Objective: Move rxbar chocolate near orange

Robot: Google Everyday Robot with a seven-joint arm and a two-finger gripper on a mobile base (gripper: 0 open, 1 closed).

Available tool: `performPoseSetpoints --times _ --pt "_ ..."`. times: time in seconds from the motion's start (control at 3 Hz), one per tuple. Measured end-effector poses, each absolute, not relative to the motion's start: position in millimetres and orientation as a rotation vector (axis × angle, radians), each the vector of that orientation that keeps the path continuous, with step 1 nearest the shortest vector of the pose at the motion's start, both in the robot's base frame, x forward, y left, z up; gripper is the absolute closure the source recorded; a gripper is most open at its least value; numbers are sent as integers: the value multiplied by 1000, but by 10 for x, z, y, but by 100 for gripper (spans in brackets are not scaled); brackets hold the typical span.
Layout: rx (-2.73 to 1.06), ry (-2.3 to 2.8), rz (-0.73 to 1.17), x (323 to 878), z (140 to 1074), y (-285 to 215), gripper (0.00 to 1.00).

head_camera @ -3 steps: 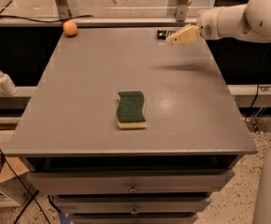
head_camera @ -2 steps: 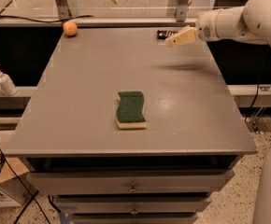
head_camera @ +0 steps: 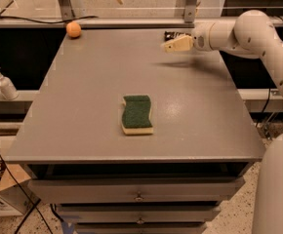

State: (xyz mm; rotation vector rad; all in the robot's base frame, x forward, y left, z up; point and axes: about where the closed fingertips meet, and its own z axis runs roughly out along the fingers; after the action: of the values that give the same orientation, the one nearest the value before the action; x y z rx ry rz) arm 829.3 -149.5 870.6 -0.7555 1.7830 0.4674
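The rxbar chocolate (head_camera: 172,34), a small dark flat bar, lies at the far right of the grey table (head_camera: 83,106), partly hidden behind my gripper. My gripper (head_camera: 172,45) hangs just above the table, right in front of the bar, pointing left. It holds nothing that I can see. The orange (head_camera: 73,29) sits at the far left corner of the table, well apart from the bar and the gripper.
A green-and-yellow sponge (head_camera: 137,114) lies in the middle of the table. A metal rail (head_camera: 131,21) runs along the far edge. A soap bottle (head_camera: 5,84) stands on a shelf to the left. Drawers (head_camera: 139,194) sit below the front edge.
My gripper has moved a little to the left and towards the front. The bar, the orange and the sponge have not moved.
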Motion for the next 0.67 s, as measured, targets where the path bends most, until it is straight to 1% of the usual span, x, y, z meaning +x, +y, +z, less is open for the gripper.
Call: performPoseSetpoints --times 0.67 --pt "-692 1773 459 8569 8587 -1455 0"
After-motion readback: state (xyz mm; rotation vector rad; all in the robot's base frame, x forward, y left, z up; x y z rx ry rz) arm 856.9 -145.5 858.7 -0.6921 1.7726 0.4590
